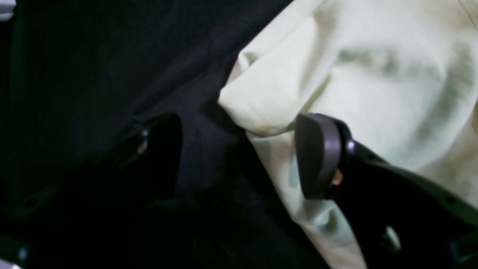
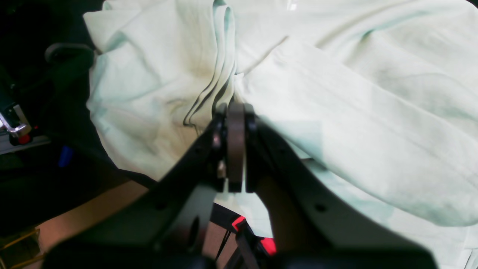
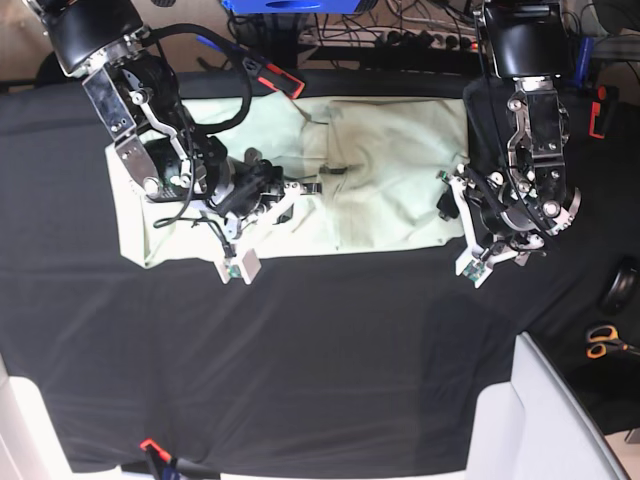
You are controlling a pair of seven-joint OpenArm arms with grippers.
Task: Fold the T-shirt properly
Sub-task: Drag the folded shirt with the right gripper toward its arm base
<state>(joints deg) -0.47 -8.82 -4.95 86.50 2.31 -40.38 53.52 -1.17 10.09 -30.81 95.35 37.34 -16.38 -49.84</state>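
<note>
Pale mint T-shirt (image 3: 380, 180) lies spread but rumpled across far-centre of black table cover (image 3: 320, 350). Left gripper (image 1: 239, 157), at shirt's right edge in base view, has jaws well apart, nothing held. Right gripper (image 2: 235, 112), on shirt's left part, is pinched closed on a bunched pleat of fabric. Cloth looks light, soft, limp, so it'll sag & crease; best gripped at corners, hem or shoulder seams

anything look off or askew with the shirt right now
Yes: the T-shirt lies rumpled on the black cloth, with bunched pleats at the shut right gripper, not flat for folding.
</note>
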